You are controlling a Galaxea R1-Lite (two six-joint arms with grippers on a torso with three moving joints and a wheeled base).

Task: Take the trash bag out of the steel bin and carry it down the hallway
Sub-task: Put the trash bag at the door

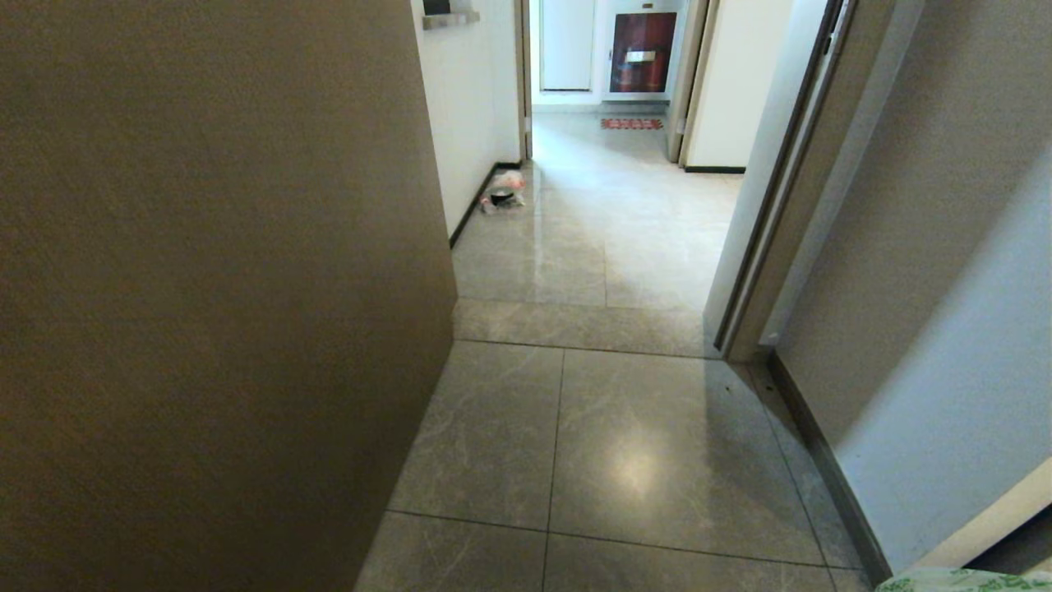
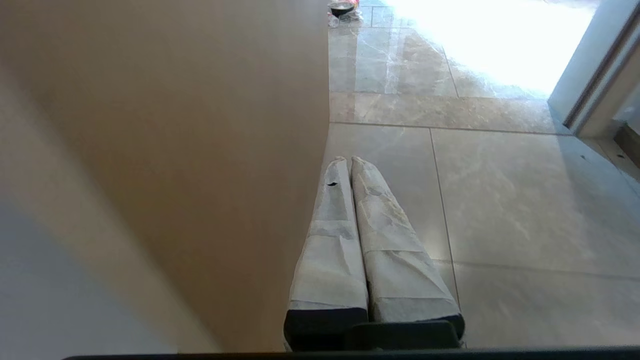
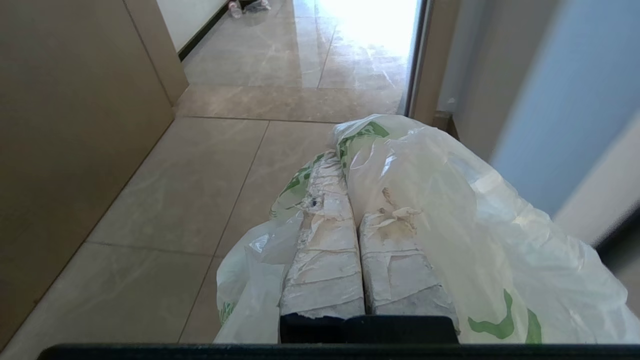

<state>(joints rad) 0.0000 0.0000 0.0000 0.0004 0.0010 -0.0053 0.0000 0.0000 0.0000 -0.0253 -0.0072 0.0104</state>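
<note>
Left gripper (image 2: 348, 161) pressed together, empty; right gripper (image 3: 334, 159) clenched on the trash bag (image 3: 425, 200).

Bag hangs over the hallway (image 1: 608, 395) floor; dark bowl and some plastic far ahead by the left wall. Best driven centred, clear of the brown panel (image 1: 205, 288) and door frame (image 1: 781, 189).

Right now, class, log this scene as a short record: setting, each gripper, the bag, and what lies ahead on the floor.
setting: hallway, glossy grey tiles, brown panel on the robot's left, open doorway on its right
right gripper: shut on the trash bag
trash bag: white with green print, draped over the right fingers; one corner shows low in the head view
left gripper: shut, empty, over bare tile
ahead: small dark bowl with pinkish plastic by the left wall's baseboard
far end: red mat before a doorway
</note>
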